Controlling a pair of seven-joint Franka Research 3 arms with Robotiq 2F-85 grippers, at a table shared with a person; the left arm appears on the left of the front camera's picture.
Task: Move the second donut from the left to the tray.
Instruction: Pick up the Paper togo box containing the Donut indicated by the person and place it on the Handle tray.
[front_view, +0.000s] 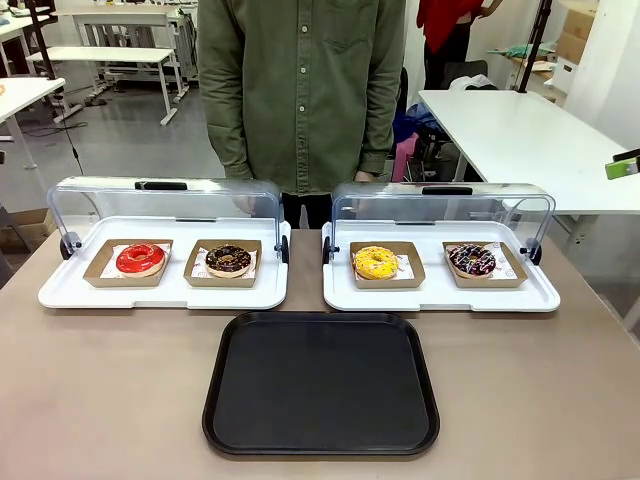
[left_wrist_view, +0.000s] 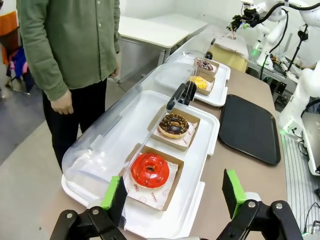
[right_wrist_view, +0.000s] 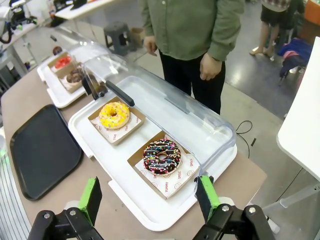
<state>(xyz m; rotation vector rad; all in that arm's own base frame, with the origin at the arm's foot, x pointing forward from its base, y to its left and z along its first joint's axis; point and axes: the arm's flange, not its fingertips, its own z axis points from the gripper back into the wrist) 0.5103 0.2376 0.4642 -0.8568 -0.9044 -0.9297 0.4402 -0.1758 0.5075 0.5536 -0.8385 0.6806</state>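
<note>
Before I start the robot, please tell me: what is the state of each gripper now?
Left gripper: open, holding nothing.
Right gripper: open, holding nothing.

The person's green button-up shirt (front_view: 300, 90) is cut off by the top edge in the front view, and the brown bench (front_view: 130, 400) runs past the bottom. At the right edge there, the green-padded hand (front_view: 622, 168) is only partly visible. The lettering on the red-glazed donut's paper liner (front_view: 127, 262) is too small to read there.
</note>
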